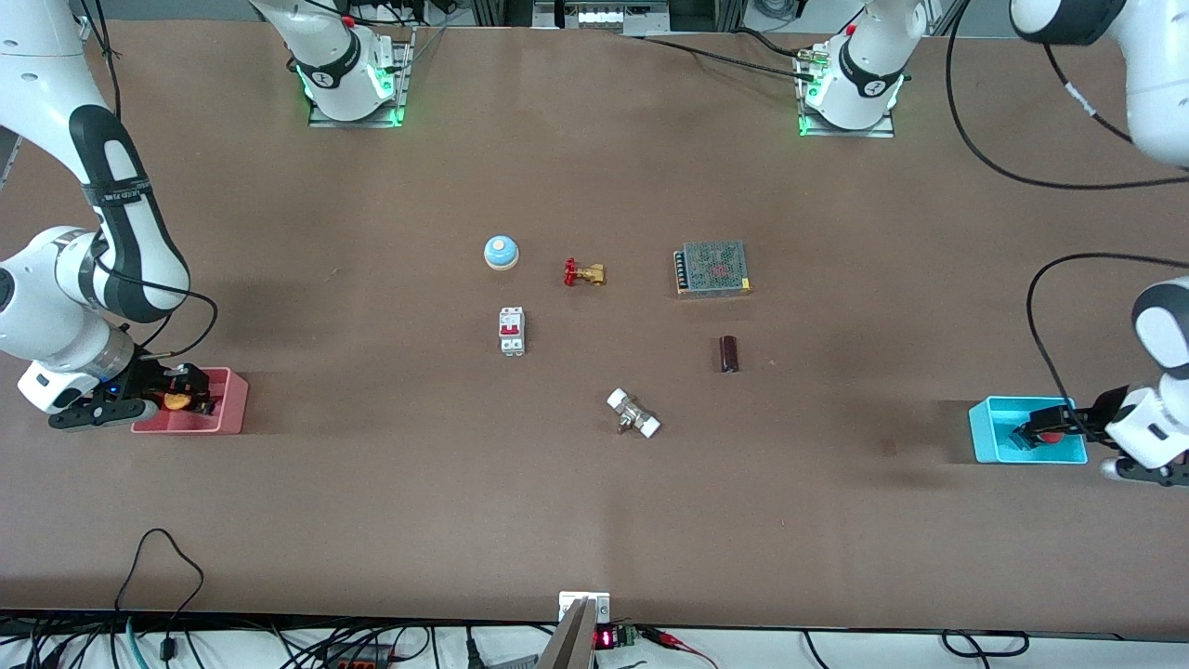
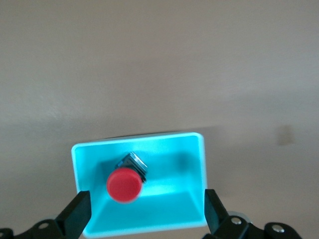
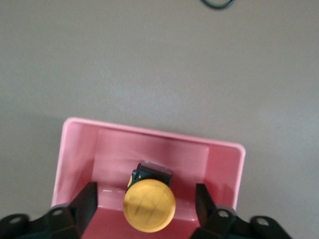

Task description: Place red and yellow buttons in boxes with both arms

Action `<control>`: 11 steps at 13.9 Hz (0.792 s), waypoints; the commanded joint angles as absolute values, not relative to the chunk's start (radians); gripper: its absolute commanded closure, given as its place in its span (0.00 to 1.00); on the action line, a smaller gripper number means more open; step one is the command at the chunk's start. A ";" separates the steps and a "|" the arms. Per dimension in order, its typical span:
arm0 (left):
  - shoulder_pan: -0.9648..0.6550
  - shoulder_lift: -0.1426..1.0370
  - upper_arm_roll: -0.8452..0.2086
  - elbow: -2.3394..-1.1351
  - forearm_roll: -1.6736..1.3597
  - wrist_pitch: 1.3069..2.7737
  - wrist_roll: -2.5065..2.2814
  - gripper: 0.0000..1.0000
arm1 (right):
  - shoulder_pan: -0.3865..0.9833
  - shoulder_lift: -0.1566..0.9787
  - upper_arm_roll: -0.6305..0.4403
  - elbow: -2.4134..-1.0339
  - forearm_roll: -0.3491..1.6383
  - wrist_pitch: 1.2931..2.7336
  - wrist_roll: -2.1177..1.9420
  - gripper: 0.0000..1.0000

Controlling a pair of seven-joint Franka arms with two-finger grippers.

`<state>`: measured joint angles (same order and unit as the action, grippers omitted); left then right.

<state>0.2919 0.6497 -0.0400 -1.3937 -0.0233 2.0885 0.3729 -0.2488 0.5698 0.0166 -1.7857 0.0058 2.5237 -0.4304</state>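
The red button (image 1: 1051,436) lies in the cyan box (image 1: 985,439) at the left arm's end of the table. My left gripper (image 1: 1042,429) is open over that box. In the left wrist view the red button (image 2: 123,184) rests on the floor of the cyan box (image 2: 187,162), apart from both fingers, and the left gripper (image 2: 145,208) straddles it. The yellow button (image 1: 175,401) lies in the pink box (image 1: 230,409) at the right arm's end. My right gripper (image 1: 181,390) is open over it. In the right wrist view the yellow button (image 3: 149,205) sits in the pink box (image 3: 79,149) between the wide fingers of the right gripper (image 3: 146,200), untouched.
In the table's middle lie a blue dome bell (image 1: 501,252), a brass valve with red handle (image 1: 583,273), a mesh-covered power supply (image 1: 712,268), a white circuit breaker (image 1: 512,331), a dark cylinder (image 1: 729,354) and a white-ended connector (image 1: 633,413).
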 commanded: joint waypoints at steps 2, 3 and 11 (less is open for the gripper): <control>0.143 0.355 -0.032 -1.600 -0.048 2.027 0.310 0.00 | -0.230 0.347 0.026 -1.825 0.021 2.305 -0.442 0.00; 0.097 0.298 -0.032 -1.612 -0.046 1.993 0.257 0.00 | -0.192 0.278 0.026 -1.819 0.021 2.210 -0.411 0.00; -0.103 0.166 0.124 -1.562 -0.093 1.761 0.066 0.00 | -0.023 -0.018 0.031 -1.583 -0.078 1.634 -0.104 0.00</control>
<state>-0.0770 0.1881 0.0784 -1.5553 -0.0539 1.7749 0.0801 -0.0227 -0.0545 0.0362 -1.6662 -0.0714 1.7018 -0.1205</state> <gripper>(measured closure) 0.000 0.000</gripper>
